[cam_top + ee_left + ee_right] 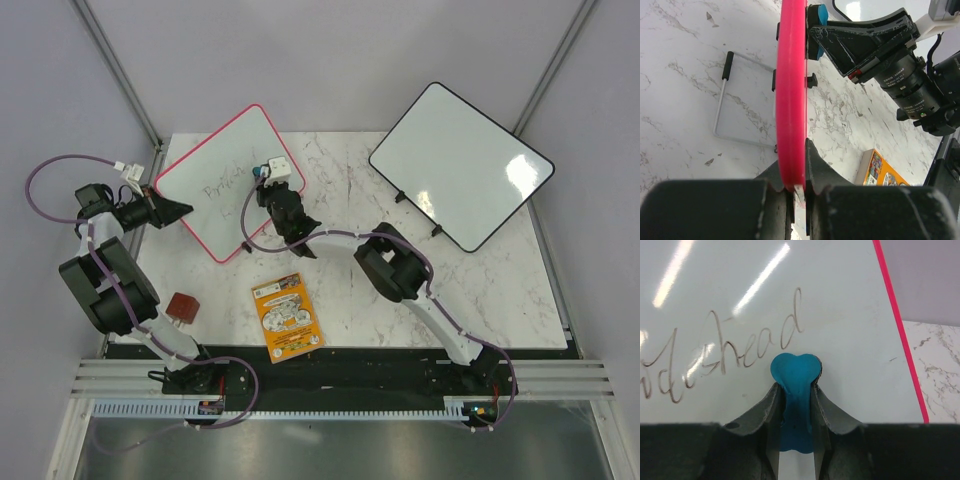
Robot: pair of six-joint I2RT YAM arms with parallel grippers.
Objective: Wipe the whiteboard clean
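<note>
Between the right fingers sits a blue eraser, clamped tight. Its rounded tip looks pressed to the pink-framed whiteboard, just under the handwriting. Left fingers are closed on the board's pink rim near its left corner, pinning it. Board stands tilted on the far-left part of the marble surface, with a wire stand behind it.

Handling guess: light, stiff, glossy face, so it likely slides or tips under wiping pressure. Rim is the place to hold, not the slick face. Only 1 edge is held, so wipe gently toward the held side.

Further out: black-framed whiteboard far right, orange booklet near centre, red-brown block by the left arm.
</note>
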